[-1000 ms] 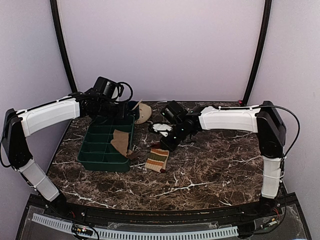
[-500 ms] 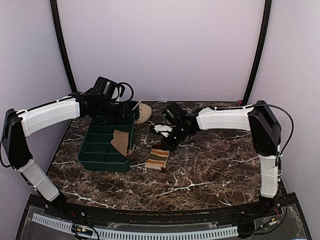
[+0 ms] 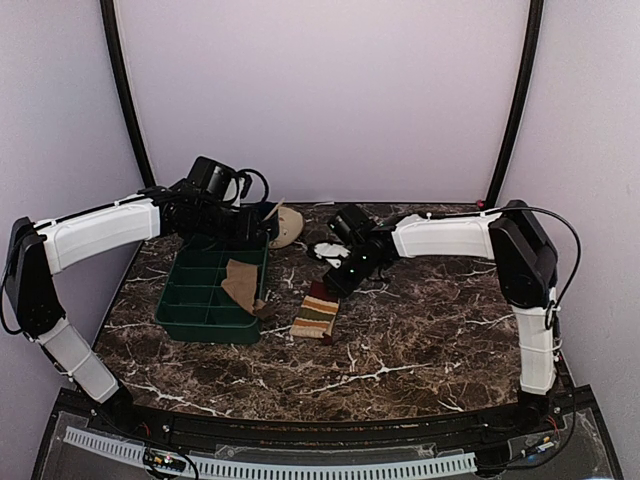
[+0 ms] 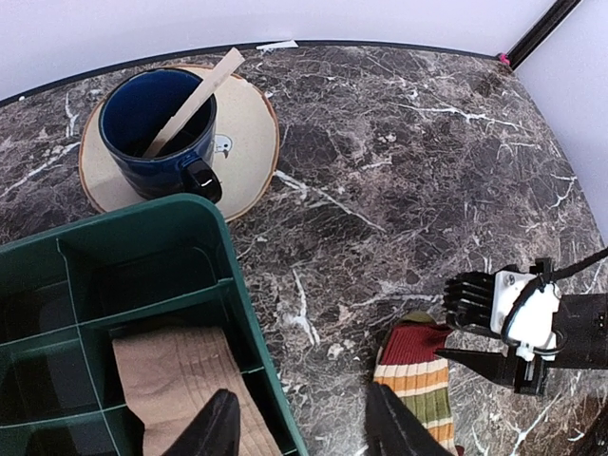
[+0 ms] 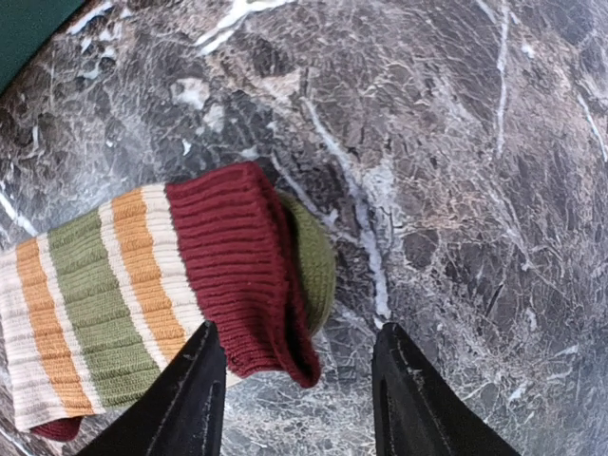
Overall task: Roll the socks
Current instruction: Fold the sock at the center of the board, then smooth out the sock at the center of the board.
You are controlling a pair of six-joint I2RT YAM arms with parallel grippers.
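A striped sock [image 3: 316, 316], cream, orange and olive with a dark red cuff [image 5: 233, 271], lies flat on the marble table. My right gripper [image 3: 331, 279] is low over its cuff end and open. The red cuff lies loose between the fingers [image 5: 190, 404], and neither finger presses on it. A plain tan sock [image 3: 240, 283] lies in the green tray [image 3: 175, 300], also in the left wrist view [image 4: 176, 380]. My left gripper [image 4: 304, 429] hangs open and empty above the tray's right rim [image 4: 223, 256], between the two socks. The left wrist view also shows the striped sock [image 4: 418, 380] and the right gripper [image 4: 489, 328].
A blue cup [image 4: 157, 119] with a wooden stick in it stands on a beige saucer [image 4: 249, 142] behind the tray's far right corner. The tray has several compartments. Curtain walls close in the table at the back and sides.
My right gripper has opened and let go of the striped sock's red cuff, which now lies on the table. The left arm has barely moved.
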